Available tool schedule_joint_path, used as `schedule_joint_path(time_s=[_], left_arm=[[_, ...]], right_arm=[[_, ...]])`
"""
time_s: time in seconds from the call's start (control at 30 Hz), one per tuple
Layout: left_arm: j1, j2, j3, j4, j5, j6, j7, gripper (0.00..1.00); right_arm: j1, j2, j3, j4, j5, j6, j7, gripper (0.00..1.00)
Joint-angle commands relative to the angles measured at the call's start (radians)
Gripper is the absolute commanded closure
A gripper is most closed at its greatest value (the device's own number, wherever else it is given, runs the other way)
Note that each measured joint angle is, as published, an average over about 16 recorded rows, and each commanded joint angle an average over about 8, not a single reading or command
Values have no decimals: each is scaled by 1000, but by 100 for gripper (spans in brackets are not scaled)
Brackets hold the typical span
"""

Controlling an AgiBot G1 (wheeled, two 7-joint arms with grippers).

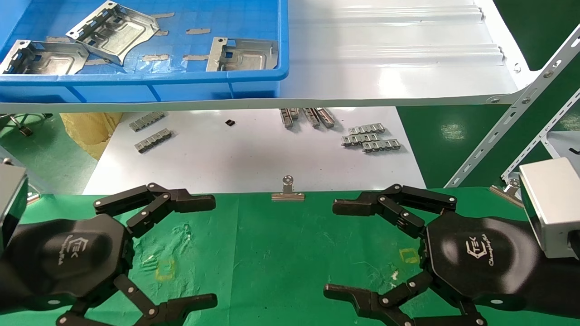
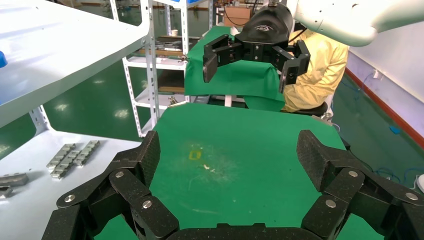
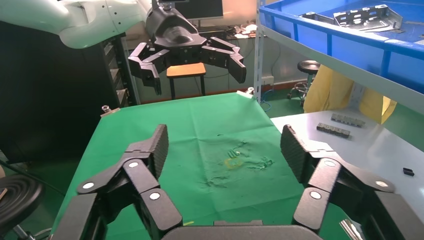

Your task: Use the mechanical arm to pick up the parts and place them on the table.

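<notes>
Three shiny silver parts lie in the blue bin point(image 1: 181, 86) on the white shelf: one at the left point(image 1: 43, 58), one tilted behind it point(image 1: 113, 31), one at the right point(image 1: 242, 54). Two of them also show in the right wrist view point(image 3: 367, 16). My left gripper point(image 1: 208, 251) is open and empty above the left of the green table point(image 1: 272, 253). My right gripper point(image 1: 333, 249) is open and empty above the right of the table. In the left wrist view my own gripper point(image 2: 227, 152) is open over bare cloth, and in the right wrist view my own gripper point(image 3: 222, 145) is too.
A white board point(image 1: 253, 154) beyond the table holds small grey notched strips point(image 1: 371, 137) and more strips point(image 1: 152, 132). A silver binder clip point(image 1: 287, 190) grips the cloth's far edge. The white shelf point(image 1: 389, 68) overhangs the board, with a perforated metal strut point(image 1: 512, 113) at its right.
</notes>
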State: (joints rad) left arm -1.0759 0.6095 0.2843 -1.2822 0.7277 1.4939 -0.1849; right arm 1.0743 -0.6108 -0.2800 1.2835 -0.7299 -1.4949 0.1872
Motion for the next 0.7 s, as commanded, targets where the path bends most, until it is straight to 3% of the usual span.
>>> schedule_joint_path(time_s=[0.03, 0.7], left_arm=[[0, 0, 0, 0, 0, 0, 0, 0], [-2, 0, 0, 0, 0, -1, 0, 0]], right_arm=[[0, 0, 0, 0, 0, 0, 0, 100], [0, 0, 0, 0, 0, 0, 0, 100]])
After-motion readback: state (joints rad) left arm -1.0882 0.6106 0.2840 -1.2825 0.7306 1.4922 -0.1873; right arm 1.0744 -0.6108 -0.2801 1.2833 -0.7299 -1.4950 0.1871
